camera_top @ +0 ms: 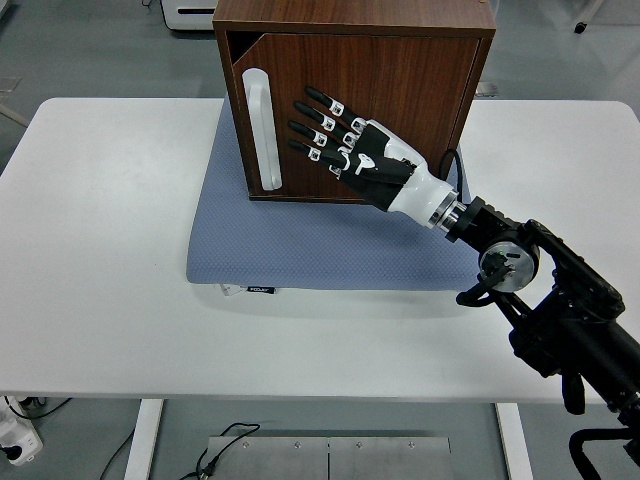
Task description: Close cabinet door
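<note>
In front of the cabinet door (390, 80), handle (262, 128) upright, right hand (355, 150) is held open-fingered.

cabinet (352, 25): dk brown wood grain | door (390, 90): same brown; handle (262, 128): white | mat (330, 245): blue-grey, fine dotted texture | table (110, 250): white | right hand (350, 145): black w/ white patches; wrist white; arm (570, 320): black | floor (100, 50): grey

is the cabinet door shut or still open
Nearly shut, maybe fully. The door sits inside the cabinet frame, a dark gap showing at its top-left corner. The right hand is held in front of it, fingers spread.
</note>
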You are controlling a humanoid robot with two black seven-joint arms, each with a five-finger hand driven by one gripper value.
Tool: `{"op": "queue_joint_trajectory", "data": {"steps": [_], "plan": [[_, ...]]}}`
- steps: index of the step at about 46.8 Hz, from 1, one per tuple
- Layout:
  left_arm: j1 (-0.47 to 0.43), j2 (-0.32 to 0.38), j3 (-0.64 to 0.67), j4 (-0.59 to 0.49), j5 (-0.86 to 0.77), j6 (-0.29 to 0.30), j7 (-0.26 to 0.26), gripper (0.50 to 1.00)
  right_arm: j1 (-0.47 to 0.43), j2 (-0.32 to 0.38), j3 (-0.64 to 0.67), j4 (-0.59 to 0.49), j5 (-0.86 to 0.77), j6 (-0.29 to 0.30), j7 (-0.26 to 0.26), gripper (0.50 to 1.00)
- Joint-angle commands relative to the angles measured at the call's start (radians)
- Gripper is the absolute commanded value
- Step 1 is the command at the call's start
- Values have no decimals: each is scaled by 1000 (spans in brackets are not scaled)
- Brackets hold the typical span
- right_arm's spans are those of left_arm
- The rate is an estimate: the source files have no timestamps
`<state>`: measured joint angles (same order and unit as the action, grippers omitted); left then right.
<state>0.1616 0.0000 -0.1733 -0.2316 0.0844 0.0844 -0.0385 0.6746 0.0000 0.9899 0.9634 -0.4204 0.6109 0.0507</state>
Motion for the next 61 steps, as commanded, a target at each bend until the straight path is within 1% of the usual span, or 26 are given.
{"op": "queue_joint_trajectory", "data": {"steps": [1,13,26,34,40,51,61], "plan": [[0,0,0,0,0,0,0,1000,-10,-9,4,14,0,0,1,1000],[1,0,0,0,0,0,0,1000,-67,-75,13,69,0,0,3,1000],[0,0,0,0,0,0,0,1000,-164,-202,81,175,0,0,3,1000],[1,0,0,0,0,0,-1,1000,-231,-262,130,238,0,0,3,1000],[1,0,0,0,0,0,0,1000,-277,-285,159,276,0,0,3,1000],[1,0,0,0,0,0,0,1000,-349,-319,217,299,0,0,3,1000],[0,0,0,0,0,0,0,1000,-415,-318,318,291,2,0,3,1000]]}}
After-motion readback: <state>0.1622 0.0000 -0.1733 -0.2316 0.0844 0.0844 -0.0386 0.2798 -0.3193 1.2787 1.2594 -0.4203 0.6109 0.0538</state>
